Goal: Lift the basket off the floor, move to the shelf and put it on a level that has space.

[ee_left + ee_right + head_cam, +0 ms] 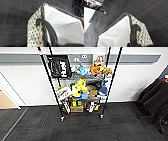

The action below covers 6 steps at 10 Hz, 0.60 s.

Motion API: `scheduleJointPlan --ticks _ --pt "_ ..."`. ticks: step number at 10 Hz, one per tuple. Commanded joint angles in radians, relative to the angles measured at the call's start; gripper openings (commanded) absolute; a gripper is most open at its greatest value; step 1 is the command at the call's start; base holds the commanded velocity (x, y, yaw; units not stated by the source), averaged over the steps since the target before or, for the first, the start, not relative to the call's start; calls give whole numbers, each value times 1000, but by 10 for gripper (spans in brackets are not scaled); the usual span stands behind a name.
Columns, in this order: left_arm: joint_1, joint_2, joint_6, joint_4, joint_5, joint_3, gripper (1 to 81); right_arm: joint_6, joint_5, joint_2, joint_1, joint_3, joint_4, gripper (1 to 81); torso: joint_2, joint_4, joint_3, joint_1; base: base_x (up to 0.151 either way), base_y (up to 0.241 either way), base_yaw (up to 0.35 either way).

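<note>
Ahead I see the shelf point(81, 84), its tiers crammed with toys point(96, 69), a black bag point(59, 65) hanging beside. At both wrists the basket point(35, 36) sits above the floor point(13, 18); pincer grip I cannot tell.

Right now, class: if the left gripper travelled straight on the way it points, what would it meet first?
Most likely the basket, at its dark loop handle, close ahead in the left wrist view; beyond it lies the carpet floor. Depth is hard to judge.
</note>
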Motion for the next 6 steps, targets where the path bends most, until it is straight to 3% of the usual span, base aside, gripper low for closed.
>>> scheduleJointPlan --ticks 1,6 --pt "-80 -24 -3 -11 56 31 10 8 -54 14 137 31 17 10 93 0 0 -60 0 0 0" --pt "-115 -94 -6 -17 36 95 10 8 -54 77 145 11 14 10 266 0 0 -171 0 0 0"
